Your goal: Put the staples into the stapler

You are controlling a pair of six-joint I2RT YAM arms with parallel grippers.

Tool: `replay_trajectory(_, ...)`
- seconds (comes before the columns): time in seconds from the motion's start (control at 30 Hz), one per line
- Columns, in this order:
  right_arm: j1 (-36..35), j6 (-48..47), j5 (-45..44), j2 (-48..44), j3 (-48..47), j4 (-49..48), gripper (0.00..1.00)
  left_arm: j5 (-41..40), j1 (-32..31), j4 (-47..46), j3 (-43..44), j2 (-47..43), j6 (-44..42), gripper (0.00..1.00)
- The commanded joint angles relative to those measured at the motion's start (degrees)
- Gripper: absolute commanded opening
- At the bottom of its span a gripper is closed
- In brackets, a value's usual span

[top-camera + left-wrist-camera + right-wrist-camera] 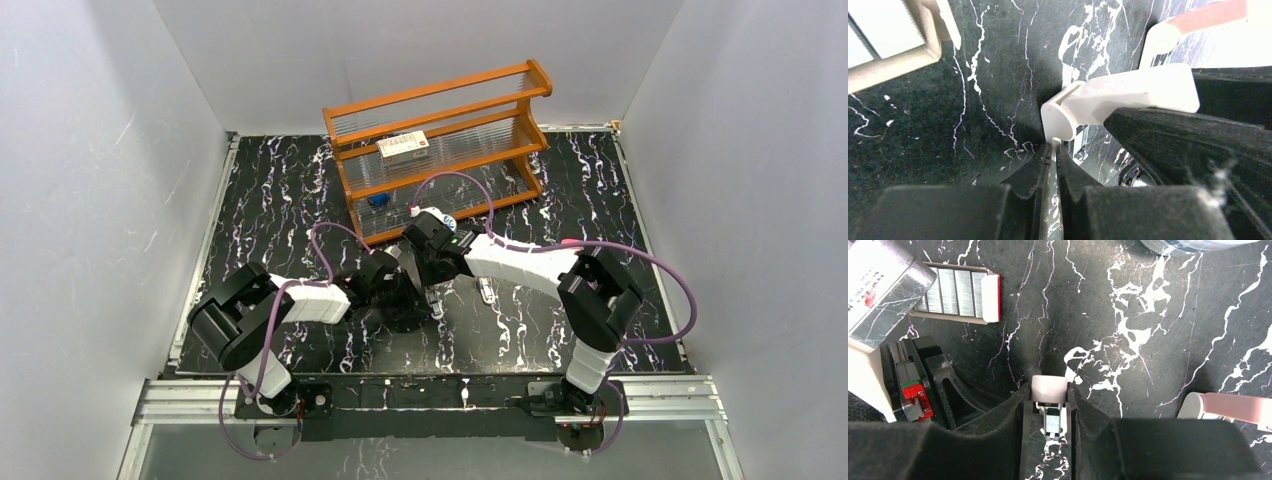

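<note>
Marbled table (300,200) beneath white, silver-channelled stapler (1049,390).

stapler (1049,389): white plastic body, silver channel showing inside, lid hinged open, clamped between right gripper (1048,395) fingers. staples (950,290): grey strips side by side, flat in open tray (991,291), well apart from stapler.

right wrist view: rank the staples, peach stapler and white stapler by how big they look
1. staples, largest
2. peach stapler, cut off by the frame edge
3. white stapler, only partly showing, so 2 versus 3 is unsure
</note>
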State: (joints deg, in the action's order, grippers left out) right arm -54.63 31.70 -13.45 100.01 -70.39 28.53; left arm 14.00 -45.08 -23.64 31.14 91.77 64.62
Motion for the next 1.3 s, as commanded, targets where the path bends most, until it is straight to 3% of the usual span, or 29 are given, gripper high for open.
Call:
replay_trajectory(0.0, -0.3, 2.05, 1.17, -2.79, 0.56, -0.76, 0.34, -3.48, -0.69, 6.03, 0.94, 1.94, -0.64, 0.03)
replay_trajectory(0.57, -2.25, 6.5, 7.15, -5.55, 5.19, 3.67, 0.29, -3.48, -1.07, 14.21, 3.62, 9.53, 2.0, 0.0)
replay_trajectory(1.0, -7.9, 12.15, 3.32, -7.32, 8.3, 7.81, 0.26, -4.27, -1.04, 17.19, 5.34, 11.07, 1.7, 0.0)
replay_trajectory(1.17, -8.16, 12.42, 3.32, -8.66, 10.43, 6.47, 0.33, -2.98, -1.0, 15.95, 4.85, 10.48, 1.09, 0.0)
replay_trajectory(1.27, -8.2, 11.93, 2.61, -10.3, 9.88, 5.41, 0.43, -1.49, -1.03, 14.7, 4.75, 10.57, 0.62, 0.0)
